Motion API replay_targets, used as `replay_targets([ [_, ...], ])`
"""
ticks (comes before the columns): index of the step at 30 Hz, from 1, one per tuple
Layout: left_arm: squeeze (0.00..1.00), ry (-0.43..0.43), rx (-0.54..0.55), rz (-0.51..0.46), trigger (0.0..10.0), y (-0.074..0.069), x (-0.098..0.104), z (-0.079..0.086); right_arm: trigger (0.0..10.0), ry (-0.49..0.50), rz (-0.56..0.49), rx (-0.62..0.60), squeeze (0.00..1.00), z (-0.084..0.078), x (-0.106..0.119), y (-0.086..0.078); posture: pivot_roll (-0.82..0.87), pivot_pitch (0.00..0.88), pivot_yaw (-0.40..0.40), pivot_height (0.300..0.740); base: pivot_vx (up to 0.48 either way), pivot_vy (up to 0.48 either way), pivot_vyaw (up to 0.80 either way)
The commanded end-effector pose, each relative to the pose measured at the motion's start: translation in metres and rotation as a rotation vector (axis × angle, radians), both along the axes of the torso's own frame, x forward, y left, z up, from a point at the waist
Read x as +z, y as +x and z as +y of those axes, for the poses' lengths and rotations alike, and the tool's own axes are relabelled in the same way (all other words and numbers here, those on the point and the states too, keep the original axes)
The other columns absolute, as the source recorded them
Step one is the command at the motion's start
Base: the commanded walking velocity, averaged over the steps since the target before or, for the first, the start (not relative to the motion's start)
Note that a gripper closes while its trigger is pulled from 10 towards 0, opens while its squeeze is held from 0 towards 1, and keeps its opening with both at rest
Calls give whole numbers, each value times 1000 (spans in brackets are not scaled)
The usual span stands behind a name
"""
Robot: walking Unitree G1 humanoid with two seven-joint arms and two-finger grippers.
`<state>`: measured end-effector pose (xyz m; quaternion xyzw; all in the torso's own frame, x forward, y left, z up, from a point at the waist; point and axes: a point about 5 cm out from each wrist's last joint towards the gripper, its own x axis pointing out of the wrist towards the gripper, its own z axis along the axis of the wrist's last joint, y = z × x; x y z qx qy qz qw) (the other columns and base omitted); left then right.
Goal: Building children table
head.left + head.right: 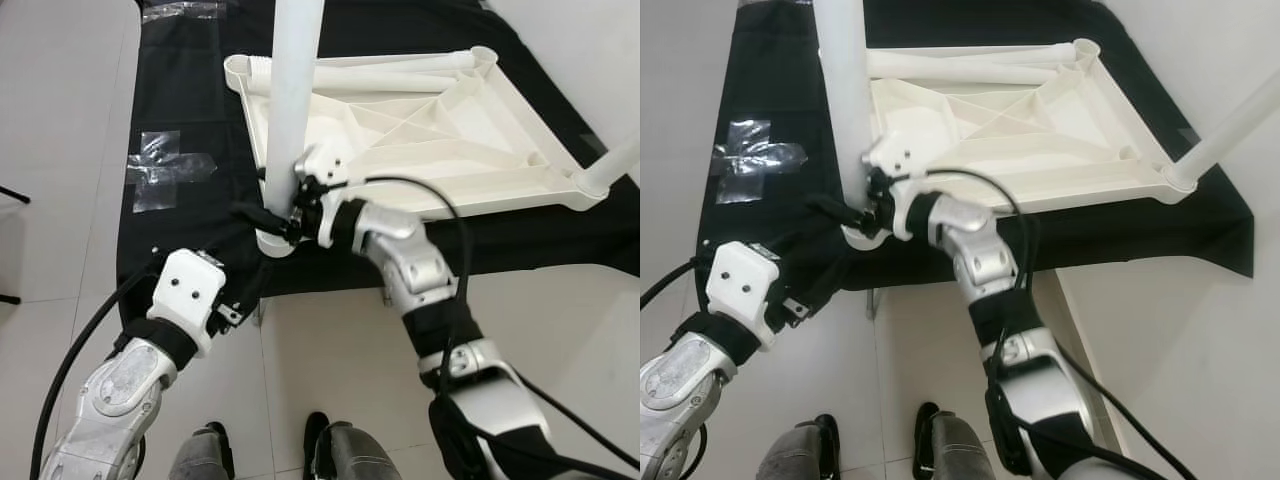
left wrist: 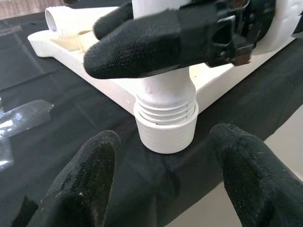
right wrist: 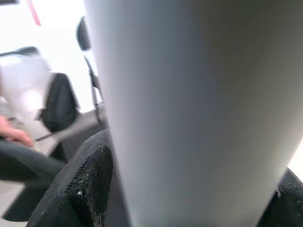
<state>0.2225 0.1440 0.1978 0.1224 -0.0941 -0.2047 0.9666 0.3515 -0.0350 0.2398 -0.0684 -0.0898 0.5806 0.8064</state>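
Left wrist view shows the white leg upright in the corner socket of the upturned tabletop, its threads partly exposed, so it is likely being screwed in. Right gripper pinches the leg just above the socket. Left gripper waits near the socket with fingers spread, holding nothing, down at the black cloth

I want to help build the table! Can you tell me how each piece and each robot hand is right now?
Tabletop: upside down on the black cloth.
Upright leg: standing in the near corner socket, threads still showing.
Near right corner leg: standing in its socket.
Loose leg: lying on the tabletop.
Right hand: shut on upright leg.
Left hand: open, near the socket.
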Motion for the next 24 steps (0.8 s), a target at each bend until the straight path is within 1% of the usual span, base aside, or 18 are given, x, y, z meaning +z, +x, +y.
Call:
replay_targets([
  [1,0,3,-12,15,10000,-2,-4,-3,10000,-28,13,73,0,0,-6,-3,140,293,-162,740,0,0,0],
  [6,0,2,-12,15,10000,-2,-4,-3,10000,-60,-1,131,0,-2,-5,-4,141,294,-165,740,0,0,0],
  [8,0,2,-6,17,10000,-4,-4,-2,10000,-84,-1,250,0,-5,4,1,150,304,-166,740,0,0,0],
  [9,0,2,-6,17,10000,-4,-4,-2,10000,-84,-1,250,0,-5,4,1,150,304,-166,740,0,0,0],
  [10,0,3,-4,18,10000,-5,-4,-2,10000,-81,3,303,0,-7,11,4,156,308,-168,740,0,0,0],
  [14,0,5,-1,19,10000,-6,-4,-1,10000,-69,2,330,0,-9,16,6,160,310,-170,740,0,0,0],
  [15,0,4,1,19,10000,-6,-4,-1,8314,-67,1,332,0,-10,18,7,160,310,-170,740,0,0,0],
  [16,0,4,1,19,10000,-6,-4,-1,8314,-67,1,332,0,-10,18,7,160,310,-170,740,0,0,0],
  [17,0,4,2,20,10000,-6,-4,-1,0,-68,0,343,0,-11,20,9,160,311,-169,740,0,0,0],
  [24,0,2,-1,22,10000,-6,-4,-2,0,-91,3,390,0,-15,18,10,157,313,-168,740,0,0,0],
])
